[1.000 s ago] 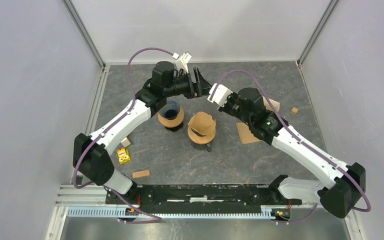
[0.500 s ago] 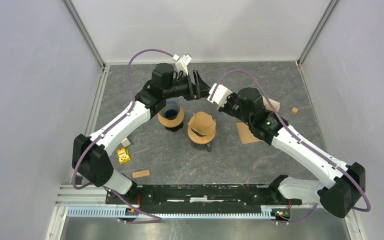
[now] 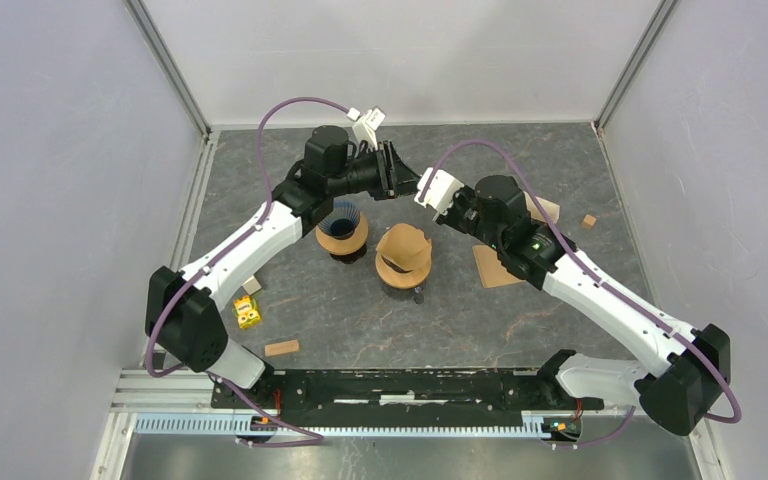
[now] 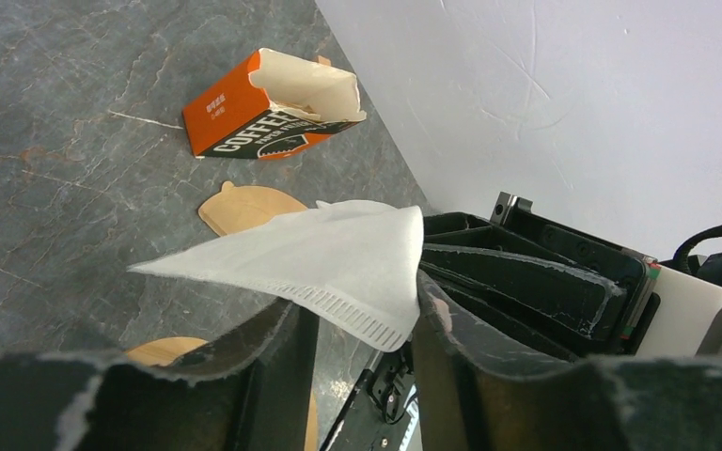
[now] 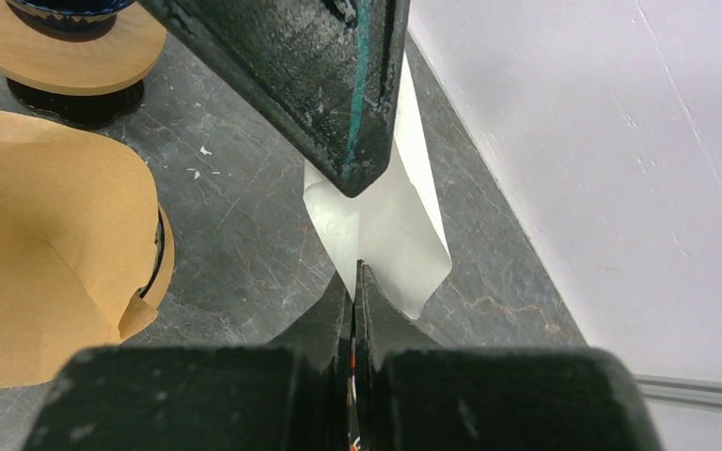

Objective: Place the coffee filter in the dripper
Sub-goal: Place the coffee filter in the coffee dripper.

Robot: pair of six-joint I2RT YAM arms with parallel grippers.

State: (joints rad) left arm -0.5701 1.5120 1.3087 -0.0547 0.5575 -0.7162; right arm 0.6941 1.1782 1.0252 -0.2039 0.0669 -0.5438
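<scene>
A white paper coffee filter (image 4: 320, 258) hangs in the air between my two grippers at the back of the table. My right gripper (image 5: 355, 282) is shut on its lower edge (image 5: 385, 235). My left gripper (image 4: 357, 329) is partly open, and the filter lies across its spread fingers. In the top view the grippers meet, left (image 3: 392, 172) and right (image 3: 412, 183), and the filter is hidden there. The empty dripper (image 3: 343, 228), blue-ribbed on a wooden ring, stands just below them. A second dripper (image 3: 403, 255) holds a brown filter (image 5: 47, 254).
An open orange coffee-filter box (image 4: 263, 103) and a loose brown filter (image 4: 244, 207) lie on the right side of the table. The loose brown filter (image 3: 495, 268) lies under the right arm. A yellow block (image 3: 248, 314) and a wooden block (image 3: 281, 348) lie front left.
My left gripper has closed partway. The right arm and the drippers have not visibly moved.
</scene>
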